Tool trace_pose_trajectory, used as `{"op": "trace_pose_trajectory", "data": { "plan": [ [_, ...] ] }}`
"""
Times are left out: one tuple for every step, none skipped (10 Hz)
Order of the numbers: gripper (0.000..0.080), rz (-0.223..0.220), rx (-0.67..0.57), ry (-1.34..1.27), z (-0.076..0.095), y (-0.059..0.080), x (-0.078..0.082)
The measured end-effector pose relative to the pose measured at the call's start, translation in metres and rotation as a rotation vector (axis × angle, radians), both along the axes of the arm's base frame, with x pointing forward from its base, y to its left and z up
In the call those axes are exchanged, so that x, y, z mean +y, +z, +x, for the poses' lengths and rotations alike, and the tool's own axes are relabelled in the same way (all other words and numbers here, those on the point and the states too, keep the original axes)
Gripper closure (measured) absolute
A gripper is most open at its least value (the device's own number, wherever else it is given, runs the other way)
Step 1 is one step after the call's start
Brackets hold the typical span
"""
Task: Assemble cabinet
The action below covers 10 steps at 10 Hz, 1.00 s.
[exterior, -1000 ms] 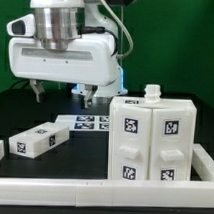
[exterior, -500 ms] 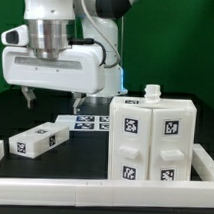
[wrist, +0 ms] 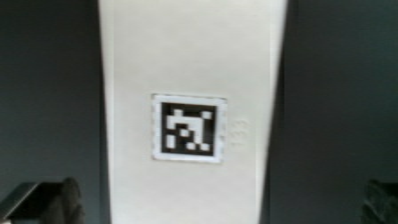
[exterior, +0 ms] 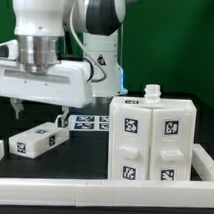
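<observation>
On the black table [exterior: 85, 156], fenced by a low white rim [exterior: 92, 187], the cabinet [exterior: 152, 142] stands at the exterior view's right, while the gripper [exterior: 40, 113] hangs wide open over a loose white block [exterior: 39, 140], likely light, rigid, slick plastic best pinched across its long sides.

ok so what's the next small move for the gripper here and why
Probably lower straight down. The open gripper hovers above the small white block lying flat, and the wrist view shows that block centred between the fingers, not yet touched.
</observation>
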State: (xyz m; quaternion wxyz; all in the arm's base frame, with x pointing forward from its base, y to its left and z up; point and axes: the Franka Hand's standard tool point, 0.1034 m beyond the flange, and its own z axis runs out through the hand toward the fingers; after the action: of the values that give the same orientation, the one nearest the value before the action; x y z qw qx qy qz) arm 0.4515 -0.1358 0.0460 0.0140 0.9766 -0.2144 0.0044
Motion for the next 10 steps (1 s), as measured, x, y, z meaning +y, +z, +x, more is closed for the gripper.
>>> {"op": "trace_pose_trajectory", "data": {
  "plan": [
    [0.0003, -0.001, 0.006, 0.003, -0.002, -0.005, -0.001],
    [0.0003, 0.001, 0.015, 0.009, -0.005, -0.010, -0.001],
    [0.0003, 0.000, 0.021, 0.019, -0.007, -0.014, -0.003],
    [0.0003, -0.002, 0.024, 0.024, -0.009, -0.018, -0.003],
    [0.0003, -0.003, 0.029, 0.027, -0.011, -0.021, -0.003],
    [0.0003, -0.003, 0.036, 0.031, -0.013, -0.025, -0.003],
    [0.0003, -0.003, 0.041, 0.033, -0.015, -0.027, -0.003],
    [0.0025, -0.003, 0.043, 0.035, -0.016, -0.028, -0.003],
    [0.0025, -0.003, 0.046, 0.039, -0.016, -0.029, -0.003],
    [0.0194, -0.002, 0.047, 0.043, -0.017, -0.030, -0.003]
  ]
}}
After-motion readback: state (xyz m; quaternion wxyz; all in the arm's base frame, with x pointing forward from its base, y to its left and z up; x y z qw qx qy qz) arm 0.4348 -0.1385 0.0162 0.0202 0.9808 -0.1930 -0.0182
